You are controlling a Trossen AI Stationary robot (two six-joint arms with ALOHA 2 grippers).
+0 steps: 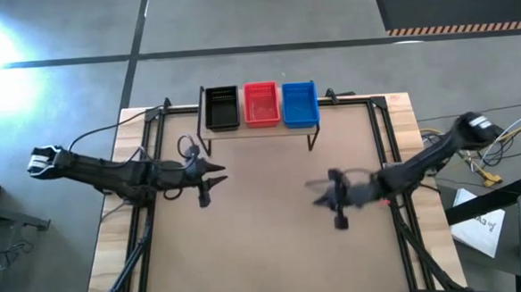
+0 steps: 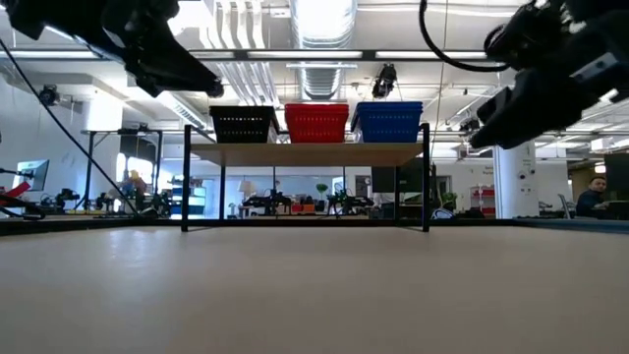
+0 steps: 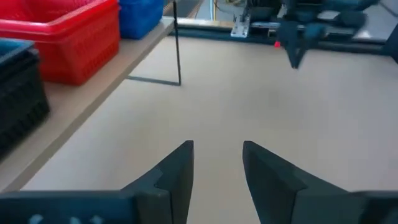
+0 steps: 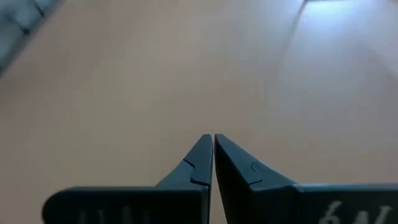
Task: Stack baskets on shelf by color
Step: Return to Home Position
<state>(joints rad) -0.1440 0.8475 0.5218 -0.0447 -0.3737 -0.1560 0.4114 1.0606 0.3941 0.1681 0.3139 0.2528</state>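
Brown wood is spreading out flat under me, and this counter (image 1: 266, 244) is carrying nothing loose that I am seeing. All the baskets (image 2: 316, 123) are sitting up on the shelf (image 2: 305, 154) at the far side of the counter. They are making three piles side by side. The black pile (image 1: 221, 109) is toward my left, the red pile (image 1: 260, 105) is in the middle, and the blue pile (image 1: 299, 105) is toward my right. Each pile is showing only one color. I am not able to count how many are nesting in each one. So I am thinking the stacking is done, and only pulling my arms back to rest is left.

My left hand (image 3: 217, 168) is hanging above the counter, near the shelf's black end but not touching it. Its fingers are standing a little apart and holding nothing. My right hand (image 4: 213, 155) is hanging above the counter's right side, well apart from the shelf. Its fingers are pressing together tip to tip, with nothing between them.

Lots of bare counter is lying between my two hands and in front of the shelf. I am minding the thin shelf legs (image 2: 185, 177) and the black rails (image 1: 377, 126) running along the counter's sides.
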